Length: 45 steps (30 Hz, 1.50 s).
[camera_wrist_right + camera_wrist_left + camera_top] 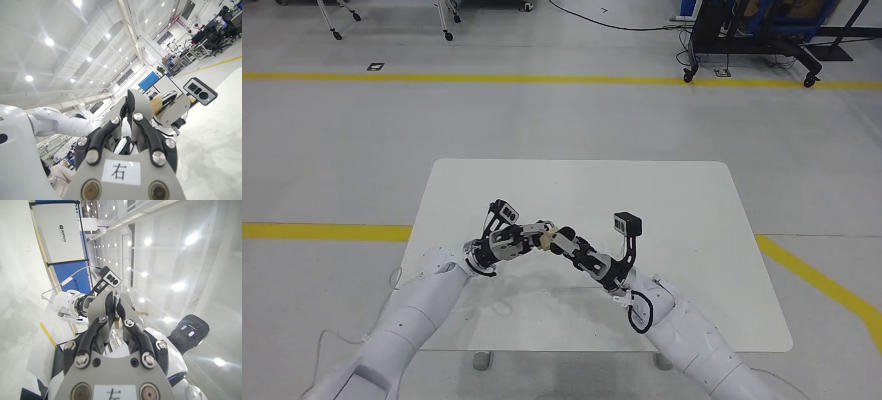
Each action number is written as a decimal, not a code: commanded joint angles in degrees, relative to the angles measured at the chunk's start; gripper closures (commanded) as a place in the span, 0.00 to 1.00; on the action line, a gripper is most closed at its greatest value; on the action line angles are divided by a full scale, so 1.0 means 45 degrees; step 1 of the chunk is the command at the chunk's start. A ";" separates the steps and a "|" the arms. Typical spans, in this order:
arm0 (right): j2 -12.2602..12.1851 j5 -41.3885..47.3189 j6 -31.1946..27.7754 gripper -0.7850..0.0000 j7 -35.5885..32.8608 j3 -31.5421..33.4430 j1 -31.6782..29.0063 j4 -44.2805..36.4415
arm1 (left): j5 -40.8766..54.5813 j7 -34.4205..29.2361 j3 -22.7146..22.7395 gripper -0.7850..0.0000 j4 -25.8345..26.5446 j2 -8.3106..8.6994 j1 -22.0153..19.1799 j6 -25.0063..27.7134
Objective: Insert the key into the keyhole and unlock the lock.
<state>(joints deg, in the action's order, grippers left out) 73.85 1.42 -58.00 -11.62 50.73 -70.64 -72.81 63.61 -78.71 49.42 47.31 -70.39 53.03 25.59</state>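
Left gripper (115, 303): clamped on the silver shackle (117, 294), by which the brass lock (156, 103) is held aloft above the white table (682, 200).
Right gripper (129, 103): pressed shut, judged to be on the head of the key (143, 313); its fingertips are set just beside the lock's body.
Key: a brass blade is seen jutting past the fingers; whether the keyhole is entered cannot be told.
Step in hand: insertion, judged unfinished.
Done well: the lock is best held rigid, the blade lined up with the keyhole's axis, pushed fully home, and only then turned.
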 commanded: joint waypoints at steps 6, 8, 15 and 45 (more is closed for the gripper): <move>0.0064 0.0156 0.0000 1.00 -0.0185 0.0096 -0.0014 0.0102 | -0.0689 -0.0037 0.0422 1.00 0.0130 -0.0146 0.0119 -0.0037; 0.0080 0.0195 0.0000 1.00 -0.0251 0.0135 -0.0015 0.0124 | -0.0913 -0.0028 0.0531 1.00 0.0174 -0.0177 0.0154 -0.0028; 0.0110 0.0299 0.0000 1.00 -0.0387 0.0413 -0.0108 0.0075 | -0.1348 -0.0020 0.0937 1.00 0.0199 -0.0281 0.0271 -0.0020; -0.0417 -0.0891 0.3516 1.00 -0.0581 0.2668 -0.1854 -0.2704 | -0.4498 0.5717 0.1146 1.00 0.2050 -0.0302 0.0607 -0.2941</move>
<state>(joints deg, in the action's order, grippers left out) 71.96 -2.55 -42.05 -14.26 62.80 -79.05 -85.14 43.31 -52.90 54.59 56.61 -71.75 55.78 12.27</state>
